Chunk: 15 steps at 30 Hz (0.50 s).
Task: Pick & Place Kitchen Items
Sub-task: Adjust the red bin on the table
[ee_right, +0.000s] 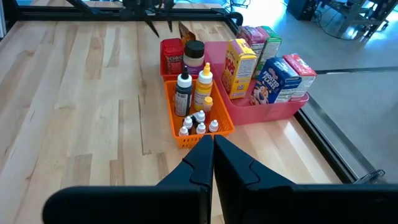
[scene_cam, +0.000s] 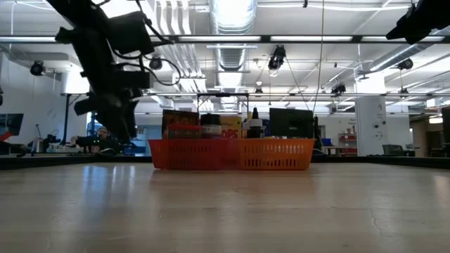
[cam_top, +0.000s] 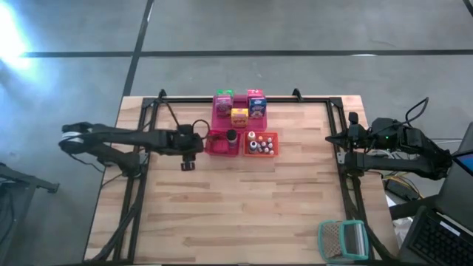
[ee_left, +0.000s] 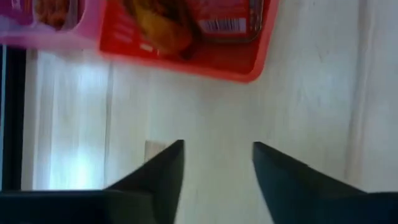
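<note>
The kitchen items stand in three trays at the table's far middle. Green, yellow and blue cartons (cam_top: pixel 239 116) fill the pink tray (cam_top: pixel 215 118). A dark-lidded jar (ee_right: pixel 193 53) and a red carton (ee_right: pixel 172 57) are in the red tray (cam_top: pixel 212 150). Small bottles (ee_right: pixel 194 93) stand in the orange tray (cam_top: pixel 261 154). My left gripper (ee_left: pixel 217 163) is open just left of the red tray (ee_left: pixel 245 70), slanting down, with only bare table between its fingers. My right gripper (ee_right: pixel 212 155) is shut and held high at the right edge, touching nothing.
A teal-framed mesh thing (cam_top: pixel 342 240) lies at the near right corner. A black frame rail (cam_top: pixel 244 97) runs round the table's far and side edges. The near half of the wooden table (cam_top: pixel 244 214) is bare wood.
</note>
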Available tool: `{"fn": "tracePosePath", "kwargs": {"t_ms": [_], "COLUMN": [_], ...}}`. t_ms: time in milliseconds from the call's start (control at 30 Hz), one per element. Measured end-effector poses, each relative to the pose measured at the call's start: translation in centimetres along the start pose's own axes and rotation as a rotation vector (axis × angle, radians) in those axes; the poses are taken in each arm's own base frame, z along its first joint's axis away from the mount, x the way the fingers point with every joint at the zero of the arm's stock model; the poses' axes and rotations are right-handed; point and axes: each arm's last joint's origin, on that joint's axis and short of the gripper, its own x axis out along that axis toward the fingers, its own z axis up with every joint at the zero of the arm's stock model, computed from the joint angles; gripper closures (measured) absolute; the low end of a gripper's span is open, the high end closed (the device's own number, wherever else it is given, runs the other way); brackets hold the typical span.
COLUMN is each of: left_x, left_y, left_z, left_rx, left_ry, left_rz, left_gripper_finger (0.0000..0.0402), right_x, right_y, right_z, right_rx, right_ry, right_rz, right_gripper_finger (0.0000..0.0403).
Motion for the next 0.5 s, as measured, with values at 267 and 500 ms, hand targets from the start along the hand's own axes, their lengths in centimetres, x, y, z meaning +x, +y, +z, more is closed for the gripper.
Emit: {"fn": "tracePosePath", "kwargs": {"t_ms": [267, 500], "left_x": [1.6, 2.6], "left_y": [-0.3, -0.4], "left_z": [0.2, 1.0], "left_rx": [0.040, 0.027], "left_ry": [-0.024, -0.054], "left_rz": [0.007, 0.014], "left_gripper_finger": [0.0364, 0.0395], "right_x": [0.0, 0.0], "right_y": [0.0, 0.0], "right_z": [0.0, 0.0], "right_rx": [0.000, 0.000], "right_ry": [0.000, 0.000], "right_rz": [0.000, 0.000], "right_gripper_finger": [0.0394, 0.0394]}}
